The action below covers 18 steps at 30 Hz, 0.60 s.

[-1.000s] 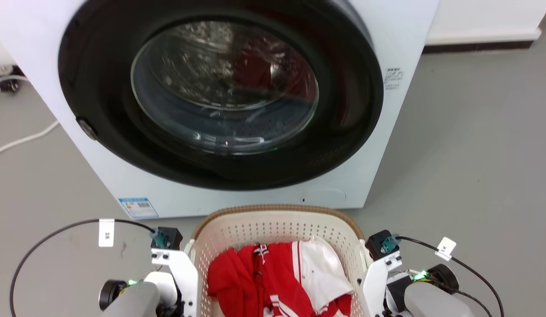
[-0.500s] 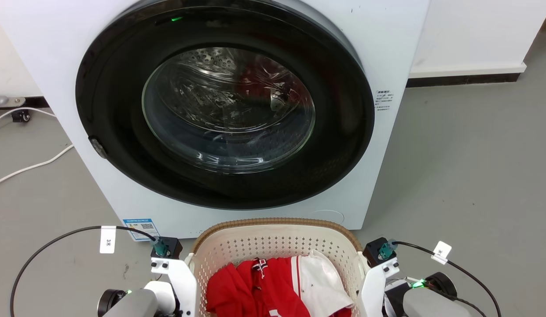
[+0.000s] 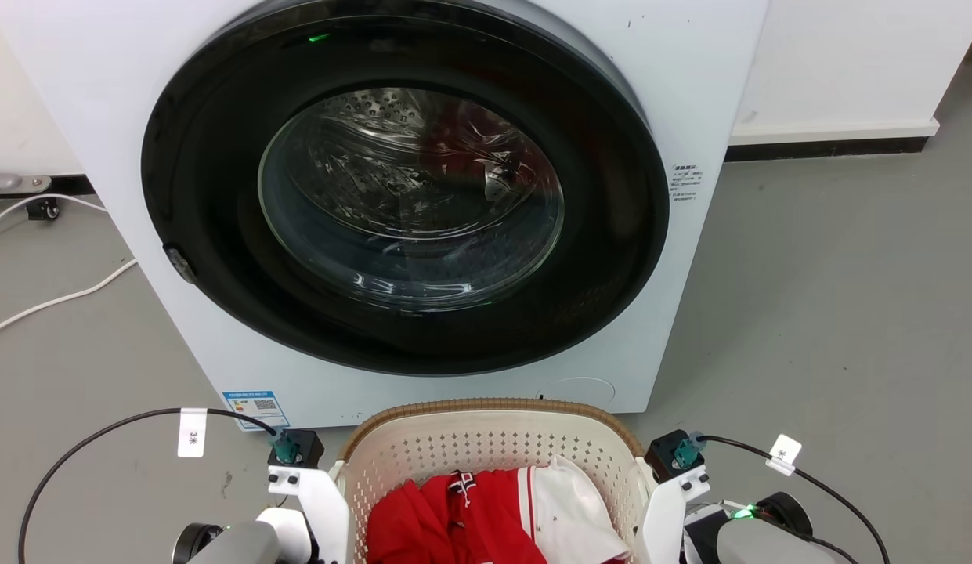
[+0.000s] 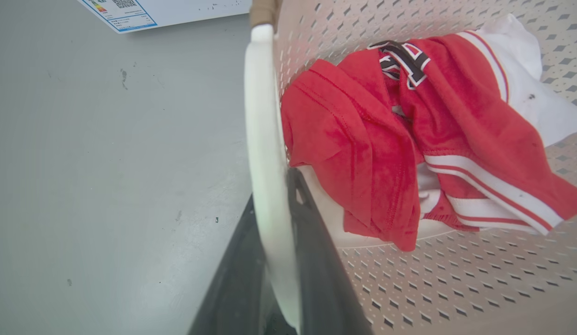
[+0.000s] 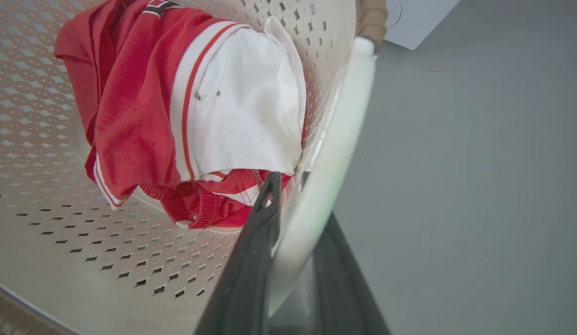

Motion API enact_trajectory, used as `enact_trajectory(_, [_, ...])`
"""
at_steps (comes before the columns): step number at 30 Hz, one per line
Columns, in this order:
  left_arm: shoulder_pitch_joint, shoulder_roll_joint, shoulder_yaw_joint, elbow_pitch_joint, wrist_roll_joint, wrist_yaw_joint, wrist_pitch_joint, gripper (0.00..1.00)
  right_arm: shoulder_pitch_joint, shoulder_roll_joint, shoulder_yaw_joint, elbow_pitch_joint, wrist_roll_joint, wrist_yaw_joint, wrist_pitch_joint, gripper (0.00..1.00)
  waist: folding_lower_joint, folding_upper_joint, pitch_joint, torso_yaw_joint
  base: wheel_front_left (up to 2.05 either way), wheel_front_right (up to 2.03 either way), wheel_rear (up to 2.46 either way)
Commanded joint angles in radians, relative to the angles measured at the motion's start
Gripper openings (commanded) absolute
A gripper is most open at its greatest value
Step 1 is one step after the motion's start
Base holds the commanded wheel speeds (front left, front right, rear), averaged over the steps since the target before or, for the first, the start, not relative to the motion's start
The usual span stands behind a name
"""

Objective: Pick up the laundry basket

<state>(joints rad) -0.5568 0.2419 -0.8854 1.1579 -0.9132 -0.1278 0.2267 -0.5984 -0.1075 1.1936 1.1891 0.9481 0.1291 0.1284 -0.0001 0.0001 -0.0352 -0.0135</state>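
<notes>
The washing machine is being faced, and the laundry basket is being gripped just in front of it, between both arms; whether it is being lifted clear of the floor cannot be told. A red and white garment is being carried inside. A tilt is being risked if one arm is raised ahead of the other, and a smooth handle could then be slipped from the fingers. The left handle is being clamped by the left gripper, one finger inside the wall, one outside; the right handle is being pinched likewise by the right gripper, both being pointed forward and down
</notes>
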Motion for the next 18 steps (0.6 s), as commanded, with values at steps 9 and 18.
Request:
enact_trajectory(9, [-0.016, 0.002, -0.037, 0.003, -0.039, -0.004, -0.01, 0.0, -0.01, -0.001, 0.038, -0.004, 0.028, 0.003, -0.014, 0.0, 0.0001, -0.0001, 0.0, -0.001, 0.0, 0.0, 0.0])
enact_trajectory(18, [-0.02, 0.002, -0.068, 0.008, -0.07, -0.004, -0.018, 0.0, -0.015, -0.004, 0.058, 0.001, 0.047, 0.003, -0.019, 0.0, 0.0001, -0.0001, 0.0, 0.0, 0.0, 0.0, 0.0])
